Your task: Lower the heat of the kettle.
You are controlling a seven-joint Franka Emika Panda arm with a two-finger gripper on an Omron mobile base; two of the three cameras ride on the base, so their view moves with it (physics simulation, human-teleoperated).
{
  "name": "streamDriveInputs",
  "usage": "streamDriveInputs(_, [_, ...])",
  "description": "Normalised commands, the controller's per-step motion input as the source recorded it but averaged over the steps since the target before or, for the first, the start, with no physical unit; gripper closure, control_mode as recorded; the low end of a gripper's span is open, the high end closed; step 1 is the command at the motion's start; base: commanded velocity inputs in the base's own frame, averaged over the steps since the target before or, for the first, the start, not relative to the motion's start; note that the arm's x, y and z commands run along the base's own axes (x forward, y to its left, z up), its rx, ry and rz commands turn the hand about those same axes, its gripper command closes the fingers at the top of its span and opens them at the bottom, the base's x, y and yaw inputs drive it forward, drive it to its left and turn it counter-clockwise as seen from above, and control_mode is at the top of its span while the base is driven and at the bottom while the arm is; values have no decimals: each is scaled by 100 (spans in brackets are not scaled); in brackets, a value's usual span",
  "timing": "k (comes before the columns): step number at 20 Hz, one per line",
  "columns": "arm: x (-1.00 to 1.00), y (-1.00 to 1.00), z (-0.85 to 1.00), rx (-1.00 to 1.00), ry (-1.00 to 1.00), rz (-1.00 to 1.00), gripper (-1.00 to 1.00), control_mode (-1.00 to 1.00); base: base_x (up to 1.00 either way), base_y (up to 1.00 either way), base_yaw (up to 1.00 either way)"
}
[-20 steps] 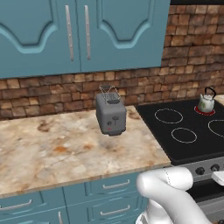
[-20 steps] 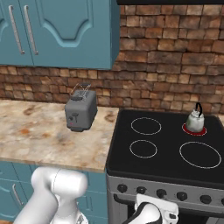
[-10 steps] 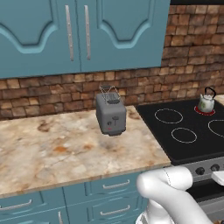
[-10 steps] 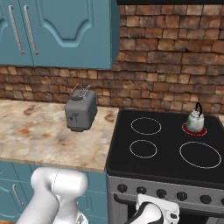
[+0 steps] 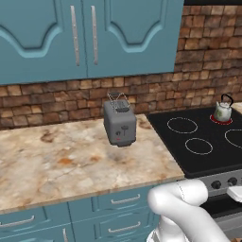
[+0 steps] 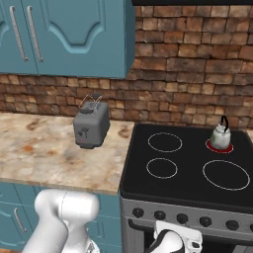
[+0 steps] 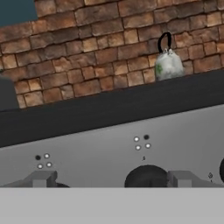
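Hand view, nearest first: the two finger tips (image 7: 43, 179) of the gripper (image 7: 111, 180) stand far apart, spread wide, and nothing is between them. Just in front, between the tips, is a round dark knob (image 7: 145, 176) on the grey front panel (image 7: 109, 146) of the stove. Above the knob is a little group of dots, three white and one dark. A second such group sits on the panel at about 9 o'clock from the first.

Right base view: the white hand is low in front of the stove (image 6: 188, 173), below the row of knobs (image 6: 160, 215). The black cooktop has four ring marks. On the back ring at about 1 o'clock from the cooktop's middle, which glows red (image 6: 220, 147), stands the kettle (image 6: 220, 136), upright, with its black handle arched over it. In the left base view the kettle (image 5: 222, 111) is at the far right, at about 3 o'clock.

To the left of the stove, on the marbled counter (image 6: 34, 148), stands a grey toaster (image 6: 91, 127), well apart from the kettle. Behind everything runs the brick wall (image 6: 188, 74), and blue cabinets (image 6: 64, 34) hang above the counter.
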Motion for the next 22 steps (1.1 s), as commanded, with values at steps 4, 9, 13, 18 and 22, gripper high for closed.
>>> streamDriveInputs(4, [3,-3,-12,0,0,0,-100,-100,0,0,0])
streamDriveInputs(9, [4,-10,-4,0,0,0,-100,-100,0,0,0])
streamDriveInputs(13, [8,-13,0,0,0,0,-100,-100,0,0,0])
streamDriveInputs(18, [12,-9,-1,0,0,0,-100,-100,0,0,0])
streamDriveInputs(22, [10,-1,-6,0,0,0,-100,-100,0,0,0])
